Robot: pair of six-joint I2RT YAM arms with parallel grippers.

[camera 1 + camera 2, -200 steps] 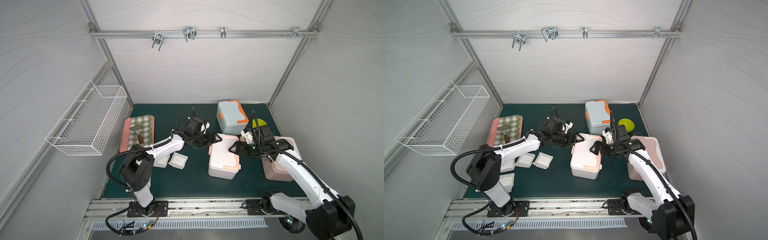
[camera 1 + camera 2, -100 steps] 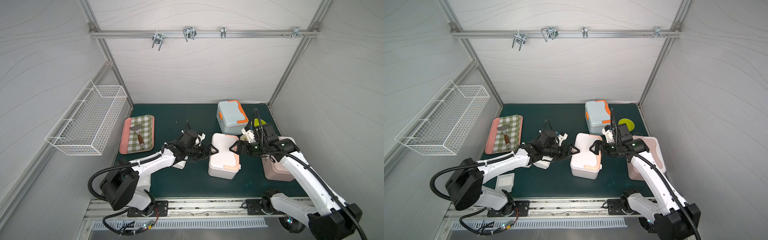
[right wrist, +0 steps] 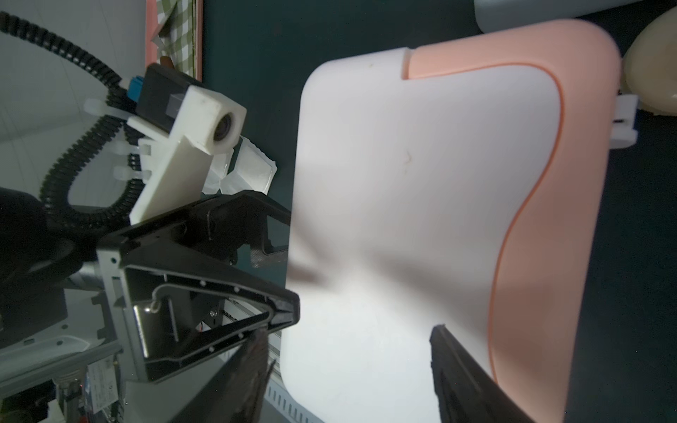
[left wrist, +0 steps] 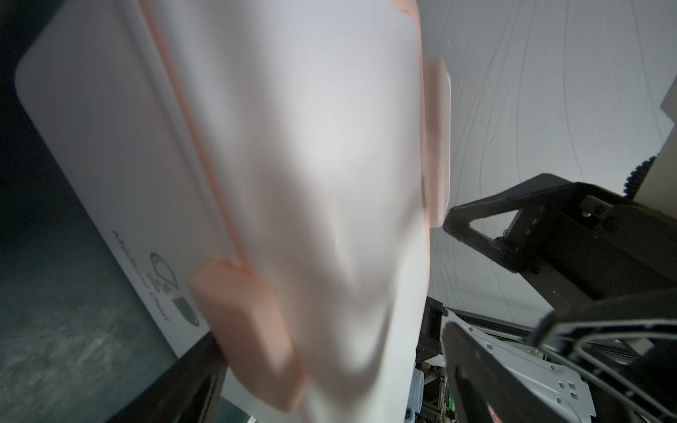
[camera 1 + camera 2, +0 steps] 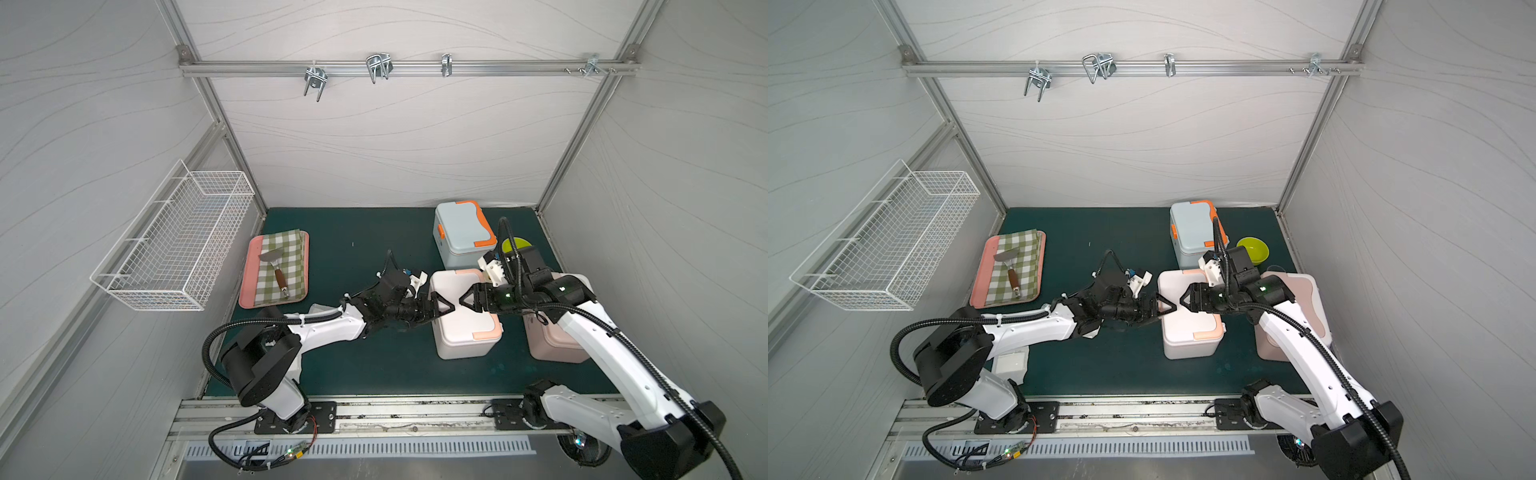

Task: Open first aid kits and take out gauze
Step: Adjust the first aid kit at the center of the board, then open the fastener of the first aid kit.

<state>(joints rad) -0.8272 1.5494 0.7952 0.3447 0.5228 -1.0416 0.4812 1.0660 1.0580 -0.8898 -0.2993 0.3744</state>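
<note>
The white first aid kit with peach trim (image 5: 463, 328) stands mid-mat with its lid down. My left gripper (image 5: 442, 309) is open and straddles the lid's left edge, which fills the left wrist view (image 4: 293, 183). My right gripper (image 5: 467, 300) hovers open over the same lid (image 3: 403, 183), its tips facing the left one's. The light blue kit (image 5: 461, 232) stands shut behind. My right arm covers part of the pale pink kit (image 5: 552, 345). Wrapped gauze pads (image 3: 256, 170) lie on the mat under the left forearm, and one pad (image 5: 1011, 360) sits by the left arm's base.
A pink tray (image 5: 249, 286) with checked cloth and a spatula lies at the left of the mat. A green bowl (image 5: 1252, 249) sits at the back right. A wire basket (image 5: 174, 241) hangs on the left wall, and hooks hang from the rail above.
My left arm swung toward the front and brought its gripper from the kit's far left corner to the lid's left edge. The right gripper's jaws have narrowed.
</note>
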